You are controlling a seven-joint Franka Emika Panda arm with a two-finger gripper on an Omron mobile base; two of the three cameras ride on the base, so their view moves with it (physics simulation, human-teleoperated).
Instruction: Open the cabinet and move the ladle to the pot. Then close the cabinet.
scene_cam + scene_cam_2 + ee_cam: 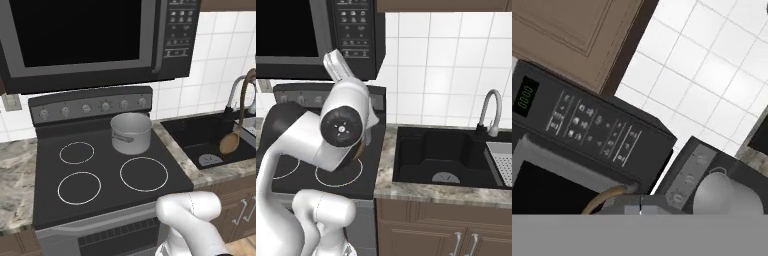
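The brown ladle (230, 142) hangs in the air over the black sink (200, 132), bowl down, its thin curved handle rising to the right edge of the left base view. In the hand view a curved stretch of the ladle handle (605, 198) runs into my gripper (640, 206), which is shut on it at the bottom edge; the fingertips are mostly hidden. The grey pot (131, 132) stands on the stove's back right burner, left of the ladle, and the pot (722, 192) also shows in the hand view. A brown cabinet door panel (572, 30) sits above the microwave.
A black microwave (85, 35) hangs low over the stove (100, 180). A curved faucet (491, 112) and a grey rack (501, 155) stand at the sink's right side. My own white arm (341, 125) blocks the stove in the right base view.
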